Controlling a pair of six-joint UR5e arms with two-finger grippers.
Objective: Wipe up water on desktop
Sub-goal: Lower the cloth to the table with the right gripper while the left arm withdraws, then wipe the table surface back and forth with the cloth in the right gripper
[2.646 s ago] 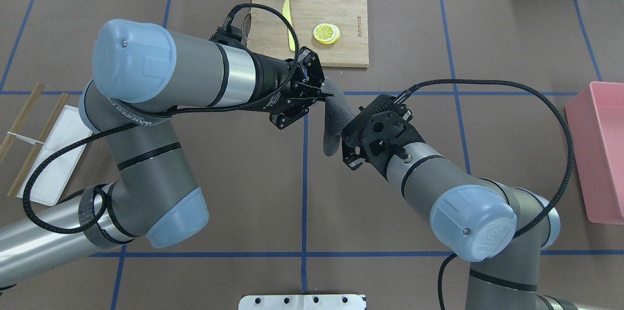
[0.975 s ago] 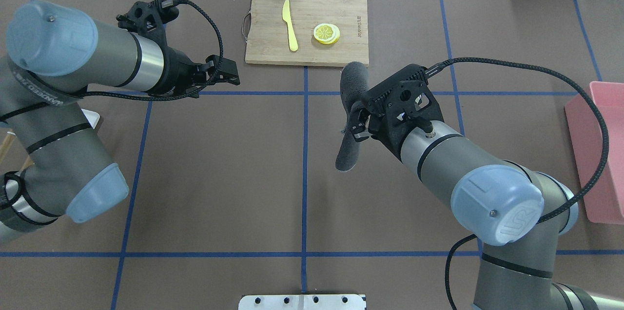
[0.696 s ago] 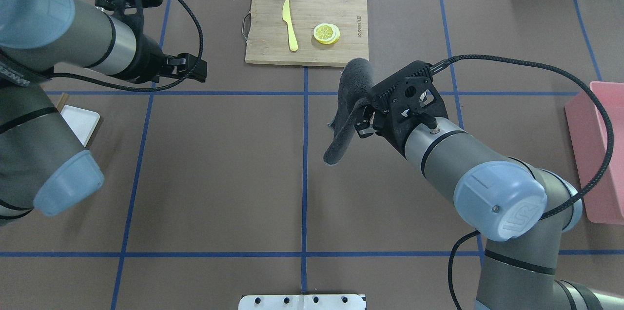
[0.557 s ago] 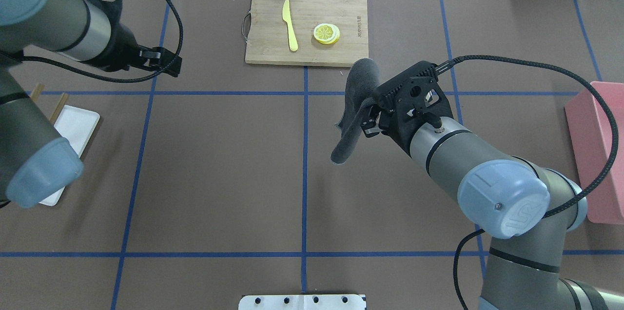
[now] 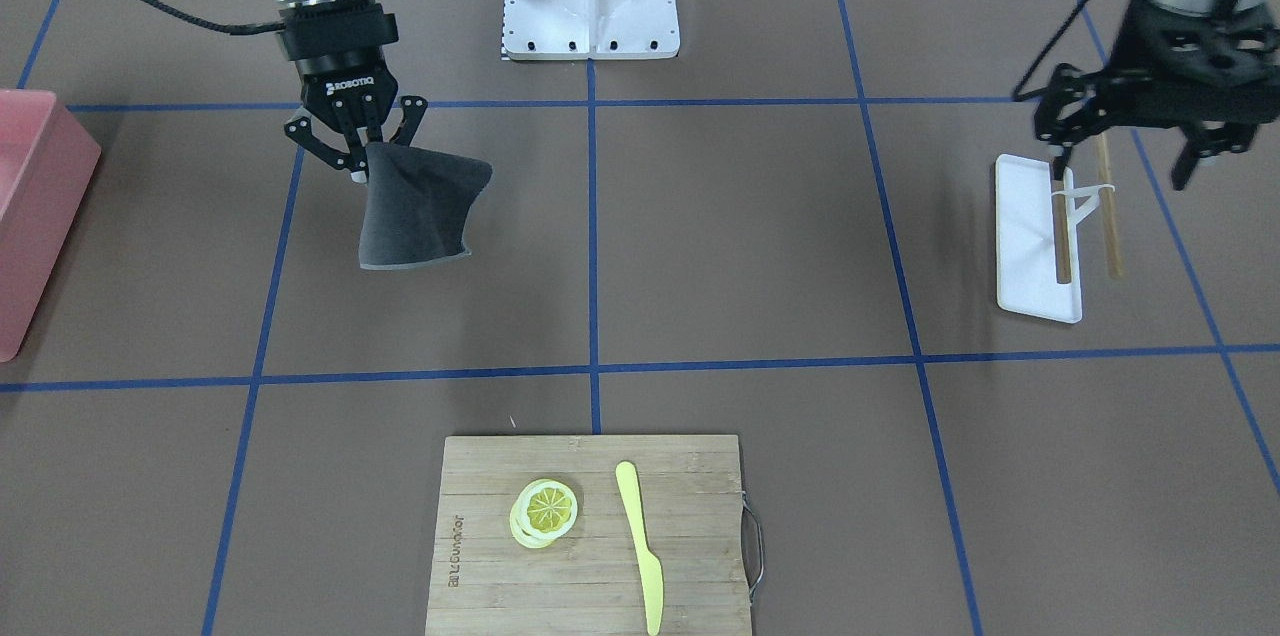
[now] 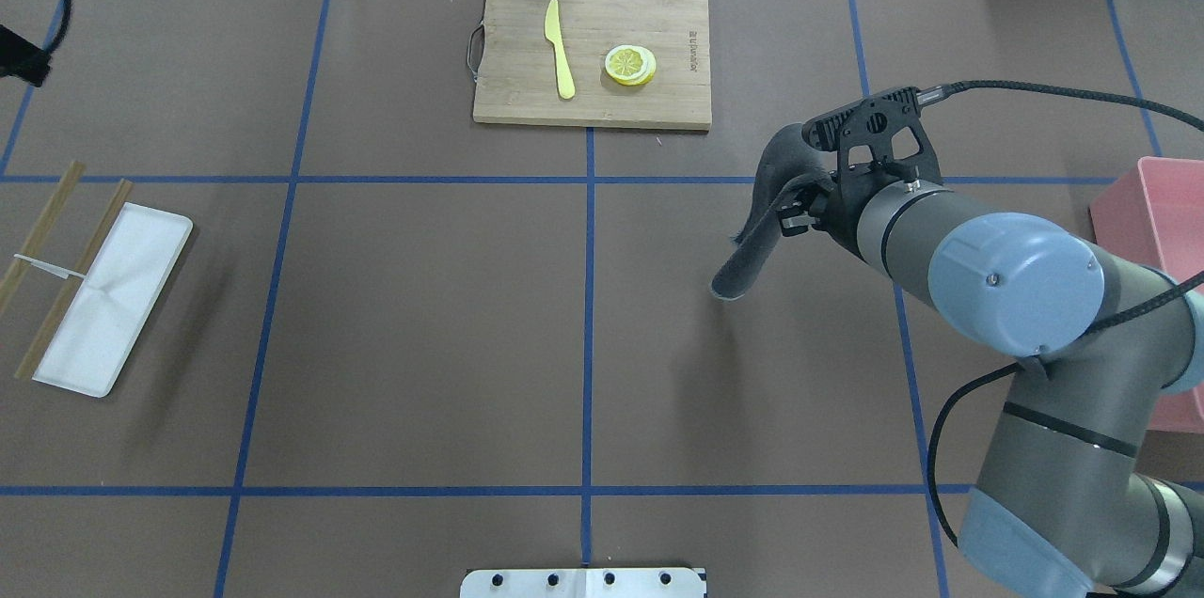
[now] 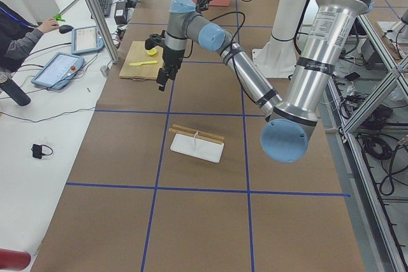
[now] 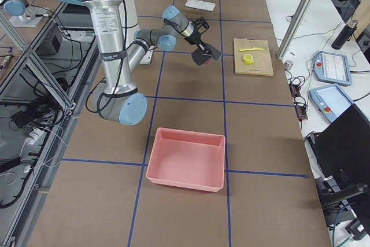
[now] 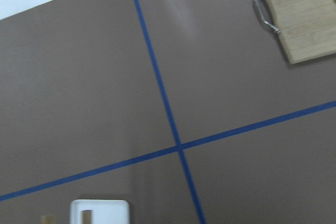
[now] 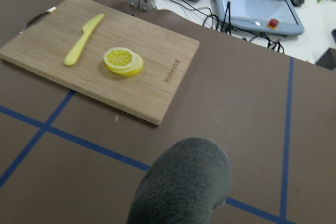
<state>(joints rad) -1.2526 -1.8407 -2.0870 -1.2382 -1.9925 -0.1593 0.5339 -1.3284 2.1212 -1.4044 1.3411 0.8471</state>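
Your desktop point(image 6: 423, 325) fills each frame; no water shows on it. The dark grey cloth point(image 5: 415, 211) hangs upper left in the front view. It looks soft, light and limp, best held by its top corner, with its long axis vertical and hem pointing down. The right gripper point(image 5: 362, 156) pinches that corner. The left gripper point(image 5: 1122, 161), upper right, has its fingers spread and empty.

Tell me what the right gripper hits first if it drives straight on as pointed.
The grey cloth held by the right gripper would touch the desktop first, likely short of the cutting board; depth is unclear.
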